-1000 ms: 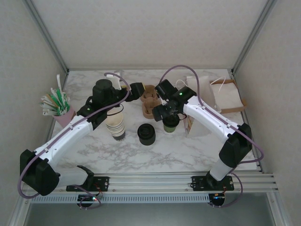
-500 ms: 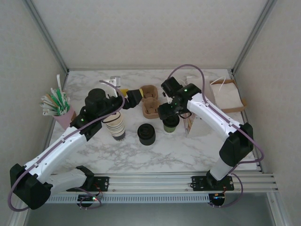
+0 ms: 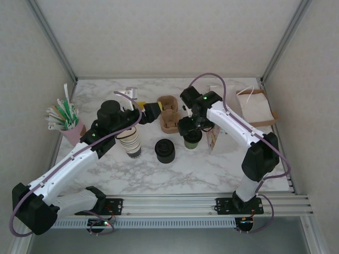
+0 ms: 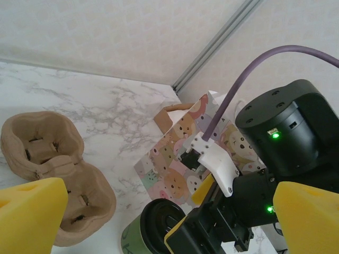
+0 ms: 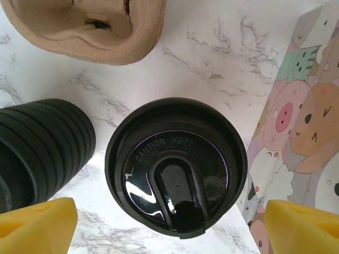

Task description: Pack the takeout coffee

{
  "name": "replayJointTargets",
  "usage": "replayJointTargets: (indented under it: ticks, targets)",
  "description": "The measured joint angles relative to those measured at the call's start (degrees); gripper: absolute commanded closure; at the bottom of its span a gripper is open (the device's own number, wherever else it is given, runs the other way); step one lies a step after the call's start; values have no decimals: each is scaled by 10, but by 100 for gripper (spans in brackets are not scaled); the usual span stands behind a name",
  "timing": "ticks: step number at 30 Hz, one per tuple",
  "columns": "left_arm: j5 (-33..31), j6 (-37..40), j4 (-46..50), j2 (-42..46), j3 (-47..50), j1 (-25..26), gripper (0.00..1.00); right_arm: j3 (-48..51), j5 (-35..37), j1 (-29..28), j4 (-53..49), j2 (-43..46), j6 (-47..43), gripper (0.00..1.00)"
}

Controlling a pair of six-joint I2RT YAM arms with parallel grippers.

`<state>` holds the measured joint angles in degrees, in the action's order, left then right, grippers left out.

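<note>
Right wrist view: my right gripper (image 5: 170,226) hangs straight above the takeout coffee (image 5: 176,168). My yellow fingertips (image 5: 37,223) are spread wide, one on each side of the black lid, and nothing is between them but air. The coffee stands upright on the marble table (image 5: 212,58).

On one side the stack of black lids (image 5: 45,140) crowds in, just beside the cup and close to that finger. On the other side the animal-print bag (image 5: 302,121) stands just beside the cup, with only a thin strip of marble between them. The pulp carrier (image 5: 90,24) lies beyond the cup, near but not touching.

From the top external view, my left gripper (image 3: 154,110) hovers at the carrier's left end. Its fingers are spread wide and hold nothing. The stack of cream cups (image 3: 130,140) stands under that forearm, next to the lids. A pink cup of stirrers (image 3: 68,129) sits at the left edge, and a brown tray (image 3: 259,108) sits in the far right corner. Bare marble lies on the near side of the cup, toward my bases. That is the widest open stretch, and the side gaps are tight.
</note>
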<state>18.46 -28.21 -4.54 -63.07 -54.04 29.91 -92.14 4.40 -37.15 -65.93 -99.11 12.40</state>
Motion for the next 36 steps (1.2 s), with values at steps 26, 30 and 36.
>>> replayJointTargets:
  ticks: [26, 30, 36]
  targets:
    - [13, 0, -5, -23, 0, 0, 0, 0, -2, -4, -9, -51, -17, 19]
    - [13, 0, -4, -25, 0, 0, 0, 0, -1, -4, -9, -56, -17, 19]
    - [15, 2, -4, -27, 0, 0, 0, -1, -1, -4, -8, -64, -17, 22]
